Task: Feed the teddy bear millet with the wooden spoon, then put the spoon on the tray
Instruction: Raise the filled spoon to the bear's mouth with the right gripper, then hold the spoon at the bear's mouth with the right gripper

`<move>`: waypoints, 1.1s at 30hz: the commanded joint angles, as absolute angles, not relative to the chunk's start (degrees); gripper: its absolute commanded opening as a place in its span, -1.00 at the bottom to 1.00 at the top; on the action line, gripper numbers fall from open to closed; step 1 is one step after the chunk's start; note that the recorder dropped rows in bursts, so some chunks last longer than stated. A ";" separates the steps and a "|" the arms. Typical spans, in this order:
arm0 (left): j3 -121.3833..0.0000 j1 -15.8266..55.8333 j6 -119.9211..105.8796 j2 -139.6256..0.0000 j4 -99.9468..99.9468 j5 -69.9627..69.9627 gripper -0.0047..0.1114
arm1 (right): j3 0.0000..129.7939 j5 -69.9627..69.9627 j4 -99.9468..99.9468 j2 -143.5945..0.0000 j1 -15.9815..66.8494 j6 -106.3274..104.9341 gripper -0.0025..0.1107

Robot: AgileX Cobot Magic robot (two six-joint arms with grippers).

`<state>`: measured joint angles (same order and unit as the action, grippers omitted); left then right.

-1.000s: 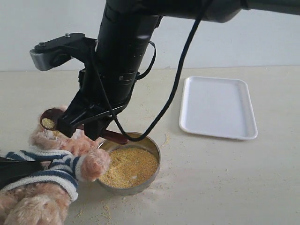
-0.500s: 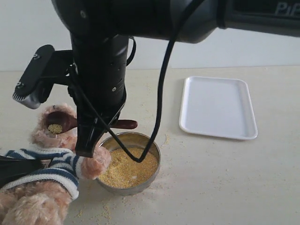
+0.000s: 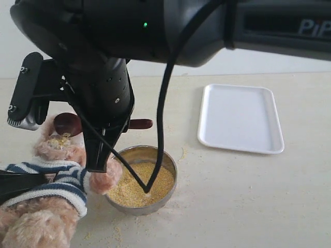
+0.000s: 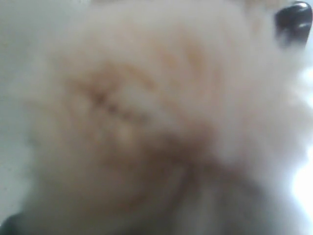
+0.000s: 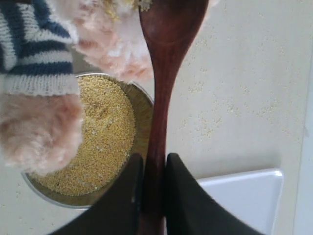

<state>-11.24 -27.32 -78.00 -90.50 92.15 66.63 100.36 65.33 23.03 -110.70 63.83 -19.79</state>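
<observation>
My right gripper (image 5: 151, 159) is shut on the handle of the wooden spoon (image 5: 166, 49). In the exterior view the right gripper (image 3: 98, 163) hangs over the teddy bear (image 3: 54, 150), and the wooden spoon (image 3: 68, 124) lies level with its dark oval bowl just above the bear's face. Yellow grains sit on the fur under it. The millet (image 3: 139, 181) fills the metal bowl (image 3: 170, 178) beside the bear's paw. The tray (image 3: 240, 118) lies bare at the right. Blurred fur of the teddy bear (image 4: 137, 112) fills the left wrist view; a dark left finger (image 3: 15, 187) is pressed into the striped shirt.
Loose grains are scattered on the pale tabletop around the metal bowl (image 5: 49, 196) and toward the tray (image 5: 244, 196). The right arm's thick black body and its cable (image 3: 165, 103) hang over the bowl and block much of the left half of the exterior view.
The right arm swung closer and turned, and the spoon's bowl rose a little over the bear's face. Millet that lay in the spoon now sits on the bear's fur.
</observation>
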 commanded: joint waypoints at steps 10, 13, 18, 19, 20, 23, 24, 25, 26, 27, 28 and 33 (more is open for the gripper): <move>-10.99 -27.39 -79.32 -90.09 93.90 69.38 -0.83 | 100.66 66.03 24.59 -110.50 63.91 -14.04 -0.96; -10.99 -27.39 -79.48 -90.09 94.01 69.38 -0.83 | 100.66 65.95 24.59 -110.50 63.91 -12.91 -0.96; -10.99 -27.39 -79.48 -90.09 94.01 69.38 -0.83 | 100.66 65.95 24.59 -110.50 63.91 -12.05 -0.96; -10.99 -27.39 -79.48 -90.09 94.01 69.38 -0.83 | 100.66 65.95 24.59 -110.50 63.91 -11.89 -0.96; -10.99 -27.39 -79.48 -90.09 94.01 69.38 -0.83 | 100.66 65.95 24.59 -110.50 63.91 -11.89 -0.96; -10.99 -27.39 -79.70 -90.09 94.01 69.38 -0.83 | 100.66 65.95 24.49 -110.50 63.91 -11.49 -0.96; -10.99 -27.39 -79.70 -90.09 94.01 69.38 -0.83 | 100.66 65.95 24.49 -110.50 63.91 -11.24 -0.96; -10.99 -27.39 -79.70 -90.09 94.01 69.38 -0.83 | 100.66 65.95 24.49 -110.50 63.91 -11.13 -0.96; -10.99 -27.39 -79.70 -90.09 94.01 69.38 -0.83 | 100.66 65.95 24.49 -110.50 63.91 -10.97 -0.96; -10.99 -27.39 -79.70 -90.09 94.01 69.38 -0.83 | 100.66 65.95 24.49 -110.50 63.91 -10.85 -0.96; -10.99 -27.39 -79.70 -90.09 94.01 69.38 -0.83 | 100.66 65.78 24.49 -110.50 63.91 -10.86 -0.96; -10.99 -27.39 -79.70 -90.09 94.01 69.38 -0.83 | 100.66 66.53 24.49 -109.82 63.91 -10.54 -0.96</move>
<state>-11.24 -27.32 -79.06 -90.50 93.34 67.36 100.36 66.10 23.82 -110.70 63.96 -11.28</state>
